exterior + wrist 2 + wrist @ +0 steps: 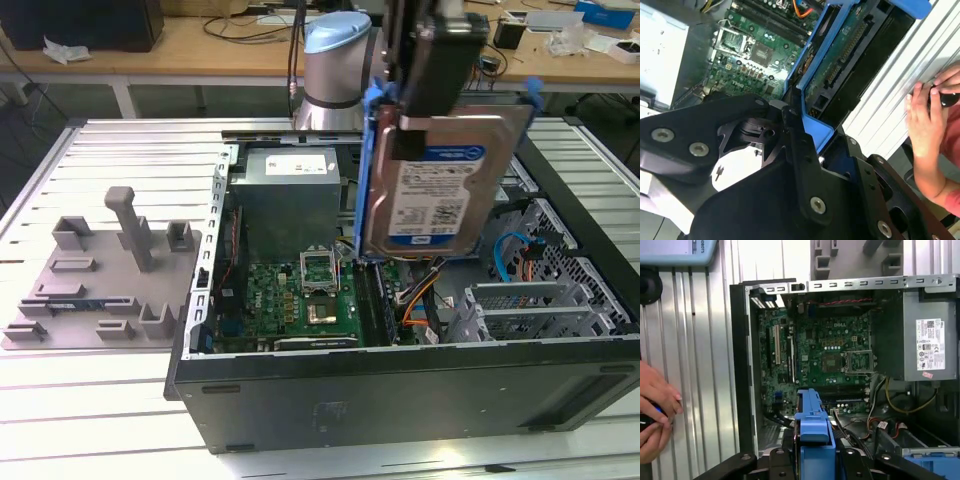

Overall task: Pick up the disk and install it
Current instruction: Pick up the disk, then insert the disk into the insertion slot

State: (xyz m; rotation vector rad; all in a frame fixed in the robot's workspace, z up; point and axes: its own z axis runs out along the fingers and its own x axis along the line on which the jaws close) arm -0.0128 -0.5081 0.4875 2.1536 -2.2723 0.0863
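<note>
Jaws are clamped on the upper edge of the disk [440,195], a flat rectangular silver hard drive with a white-and-blue label in a blue plastic carrier. It hangs upright beneath the jaws, touching nothing else, with the label face toward the exterior camera. In the second wrist view I see its green circuit-board side [840,55] framed by the blue carrier. Directly below the jaws lies the black computer tower case [400,410], on its side with the panel off, resting on the ribbed aluminium bench [110,150]. Inside it, under the jaws, is the green motherboard [825,350], and next to that the large grey metal box with a white sticker [930,340]. A grey perforated metal drive cage [545,310] sits lower than the jaws, toward the exterior view's right. A grey plastic fixture plate with upright posts [100,280] lies on the bench well apart from the jaws, toward the exterior view's left. A person's hand [925,125] is at the bench edge outside the case, closed around a small dark object.
</note>
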